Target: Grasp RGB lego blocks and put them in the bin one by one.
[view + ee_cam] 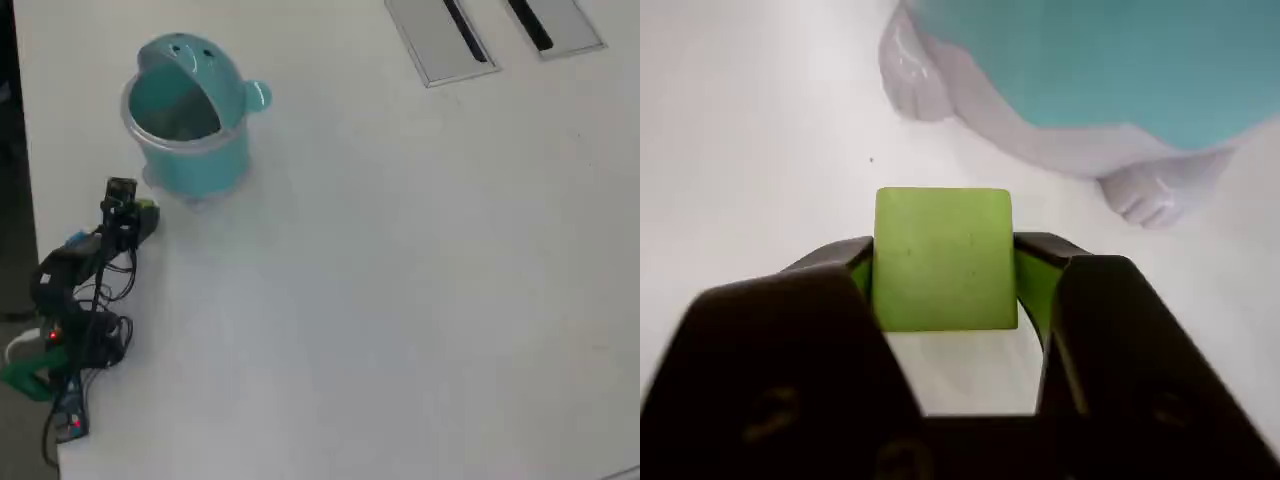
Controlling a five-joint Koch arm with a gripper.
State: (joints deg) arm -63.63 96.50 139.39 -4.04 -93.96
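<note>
- The pincer (945, 262) is sitting clamped on the yellow-green block (943, 258), with one dark jaw pressing each of the block's side faces in the wrist view.
- The block is showing a flat, square, plain face to the wrist camera, and its lower edge is hanging over bare white worktop (750, 150); whether it is touching the surface or riding just above it cannot be told.
- In the overhead view the same block (147, 209) is appearing as a small green speck at the tip of the pincer (140, 212), close to the worktop's left edge (400, 280).
- The bin (190, 125) is standing upright near the far left corner of the worktop, just beyond the held block and a little to its right in the overhead view.
- Its teal domed lid is sitting tilted back, leaving the round mouth open, with a small knob sticking out on the right side.
- In the wrist view the bin (1110, 60) is filling the upper right, teal above a pale clear base with rounded feet, near the block but apart from it.
- The arm (75, 265) is lying along the left edge, trailing black cables down to a green clamp at the near left corner.
- Two flat grey panels (440, 40) with dark slots are lying at the far edge, well apart from the bin.
- No red or blue block is showing in either view.
</note>
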